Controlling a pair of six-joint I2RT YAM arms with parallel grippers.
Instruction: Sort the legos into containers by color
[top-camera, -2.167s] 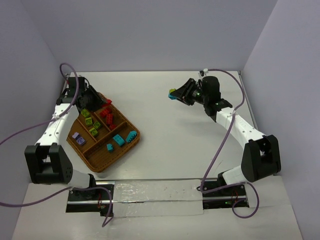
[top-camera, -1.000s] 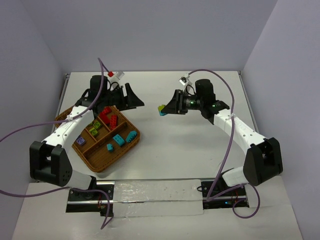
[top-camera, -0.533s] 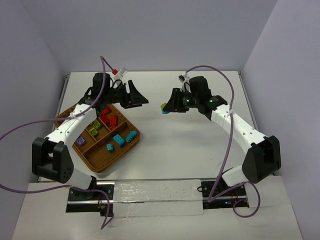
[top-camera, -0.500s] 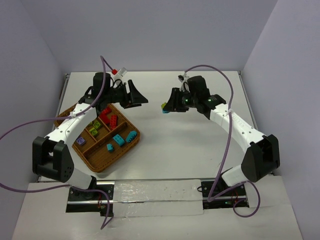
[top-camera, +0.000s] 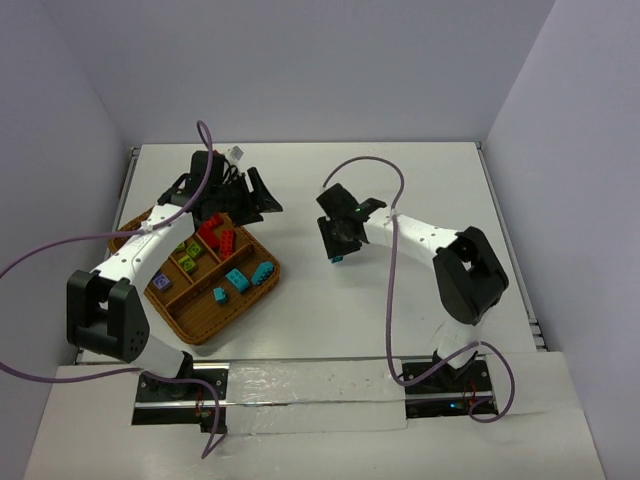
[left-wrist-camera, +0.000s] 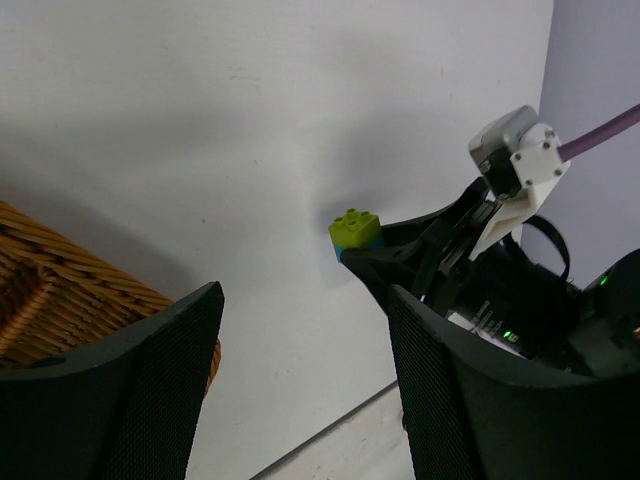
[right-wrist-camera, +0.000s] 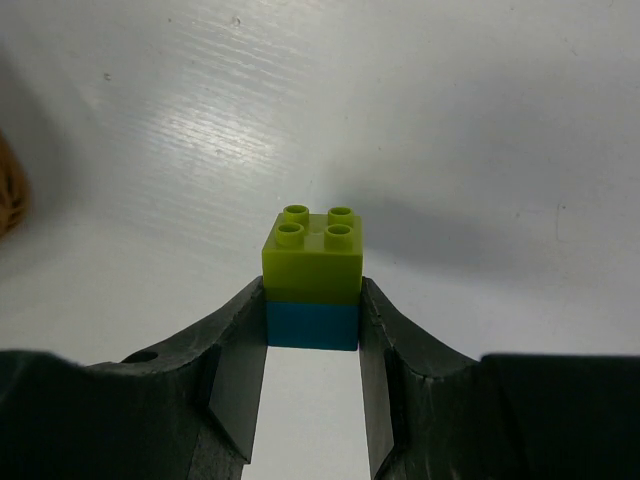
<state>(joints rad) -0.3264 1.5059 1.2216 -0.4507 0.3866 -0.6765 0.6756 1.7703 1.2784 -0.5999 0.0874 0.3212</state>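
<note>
My right gripper (right-wrist-camera: 312, 302) is shut on a two-brick lego stack (right-wrist-camera: 312, 275), lime green on top of teal. In the top view that stack (top-camera: 337, 258) hangs just over the table's middle, at the tip of the right gripper (top-camera: 336, 248). My left gripper (top-camera: 262, 197) stands open and empty above the far right corner of the wicker tray (top-camera: 200, 322). In the left wrist view its fingers (left-wrist-camera: 150, 390) frame the stack (left-wrist-camera: 355, 232) ahead. The tray's compartments hold red legos (top-camera: 215, 232), green legos (top-camera: 190, 250), teal legos (top-camera: 240, 278) and a purple lego (top-camera: 160, 283).
The tray sits at the left of the white table, and its corner (left-wrist-camera: 60, 300) shows in the left wrist view. Purple cables loop over both arms. Grey walls close in the back and sides.
My right gripper has come toward the near side and lower with the stack, and its arm has folded in. My left gripper has moved to the right.
</note>
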